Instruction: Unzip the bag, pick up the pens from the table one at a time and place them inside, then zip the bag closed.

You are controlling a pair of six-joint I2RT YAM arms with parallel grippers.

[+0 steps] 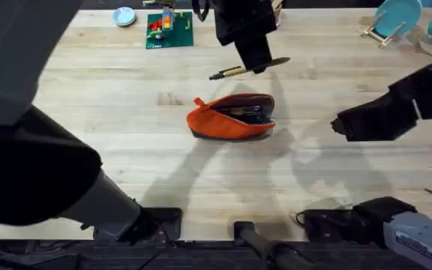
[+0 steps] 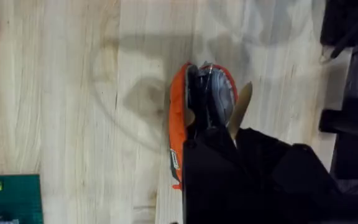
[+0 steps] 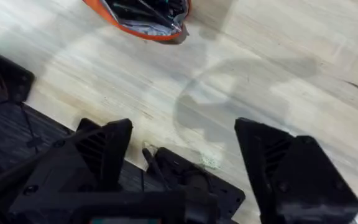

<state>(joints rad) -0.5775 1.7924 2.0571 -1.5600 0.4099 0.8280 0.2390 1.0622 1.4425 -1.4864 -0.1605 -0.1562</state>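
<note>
Bare table [image 1: 126, 150] surrounds unzipped bag [image 1: 231, 118]; left fingers [image 1: 257, 64] pinch pen [image 1: 235, 71]; right fingers [image 3: 185, 155] spread.

Robot lab: arm bases [image 1: 156, 223], wooden table [image 1: 126, 112]

You have an orange bag [image 1: 229, 120] with grey lining and a dark zipper. The pen [image 1: 240, 70] beyond it is yellow-tan, dark-tipped. The worktop [image 1: 126, 112] is pale, plank-grained wood. Both end effectors are black.

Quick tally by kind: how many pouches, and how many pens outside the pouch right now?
Orange pouch, unzipped, on the table: 1
Yellow-tan pen, held by the left tool above the pouch: 1
Total: 2
</note>
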